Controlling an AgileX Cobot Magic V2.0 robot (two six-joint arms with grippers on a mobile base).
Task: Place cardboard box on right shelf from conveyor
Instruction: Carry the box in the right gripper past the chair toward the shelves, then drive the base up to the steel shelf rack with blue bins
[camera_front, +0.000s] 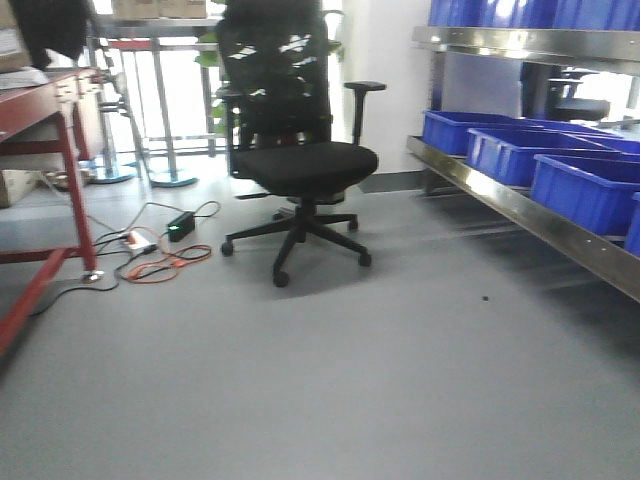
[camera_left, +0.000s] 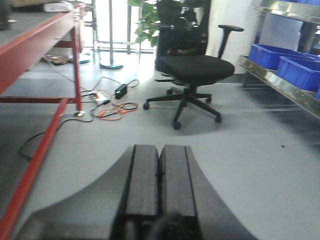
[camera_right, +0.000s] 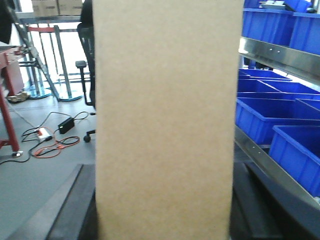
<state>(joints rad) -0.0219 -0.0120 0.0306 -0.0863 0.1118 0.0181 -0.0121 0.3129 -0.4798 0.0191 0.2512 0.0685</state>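
Exterior front view: neither of my arms is showing here. A black office chair (camera_front: 300, 165) is standing mid-floor, and cables (camera_front: 160, 250) are lying on the grey floor (camera_front: 330, 390) beside a red table (camera_front: 45, 110) at the left. The right shelf (camera_front: 520, 205), a polished steel rail, is running along the right edge and carrying blue bins (camera_front: 590, 190). Left wrist view: my left fingers (camera_left: 142, 185) are pressing flat against each other, fully closed and gripping nothing, and are hanging above bare floor with the chair ahead and the red table to the left. Right wrist view: my right fingers (camera_right: 82, 210) are clamping the cardboard box (camera_right: 165, 120) between them, one finger showing dark on each side of its lower part. The box is standing upright, filling the middle of the view and blocking what lies behind it. It is sitting in the grip just left of the right shelf and the bins, and is not resting on that shelf.
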